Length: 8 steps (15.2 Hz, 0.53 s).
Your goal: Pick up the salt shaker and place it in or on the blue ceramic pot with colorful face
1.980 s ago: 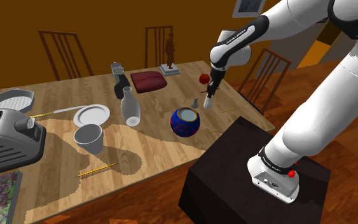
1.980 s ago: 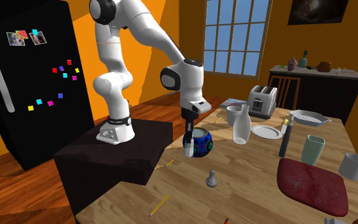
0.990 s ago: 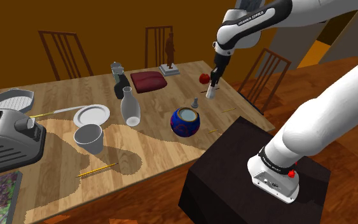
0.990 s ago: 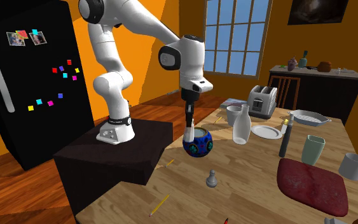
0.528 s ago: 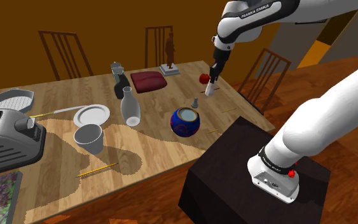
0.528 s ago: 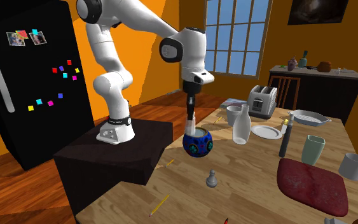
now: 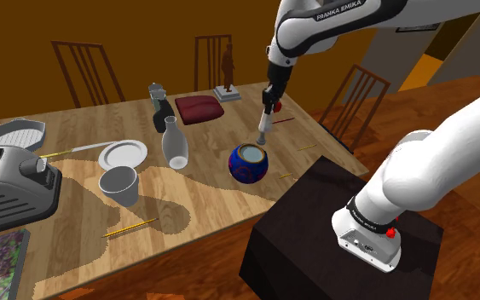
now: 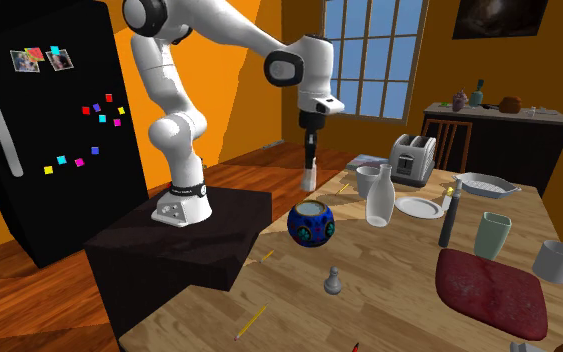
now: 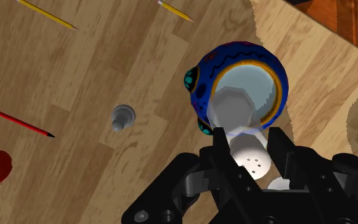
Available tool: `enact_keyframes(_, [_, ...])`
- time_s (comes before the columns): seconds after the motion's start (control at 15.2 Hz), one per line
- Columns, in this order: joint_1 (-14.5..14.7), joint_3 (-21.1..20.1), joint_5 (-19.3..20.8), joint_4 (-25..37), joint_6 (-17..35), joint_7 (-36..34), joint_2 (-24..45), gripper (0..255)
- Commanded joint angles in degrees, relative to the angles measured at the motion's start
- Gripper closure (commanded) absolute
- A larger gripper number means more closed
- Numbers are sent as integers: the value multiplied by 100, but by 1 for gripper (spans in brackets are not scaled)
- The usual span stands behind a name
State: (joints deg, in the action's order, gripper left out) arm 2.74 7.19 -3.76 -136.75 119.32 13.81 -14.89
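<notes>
The pick looks done, since the gripper (image 9: pixel 248 134) jaws clasp the white salt shaker (image 9: pixel 251 160) between them, clear of the table, with the blue pot (image 9: pixel 234 54) beyond the fingertips (its mouth roughly in line); lowering and release remain.

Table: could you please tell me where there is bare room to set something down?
Broadest free patch: bare wood between the white cup, the white vase and the blue pot, down to the near edge, with just a pencil. Crowded: the far end around the dark red cushion, and by the toaster and plate.
</notes>
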Motion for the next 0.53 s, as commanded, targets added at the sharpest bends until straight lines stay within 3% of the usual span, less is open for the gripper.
enact_keyframes(0.0, [139,-197,-70,58,-52,-308,-16,255])
enact_keyframes(0.2, [338,-474,-169,232,-135,-730,40,255])
enact_keyframes(0.46, [342,-473,-193,38,188,-693,170,255])
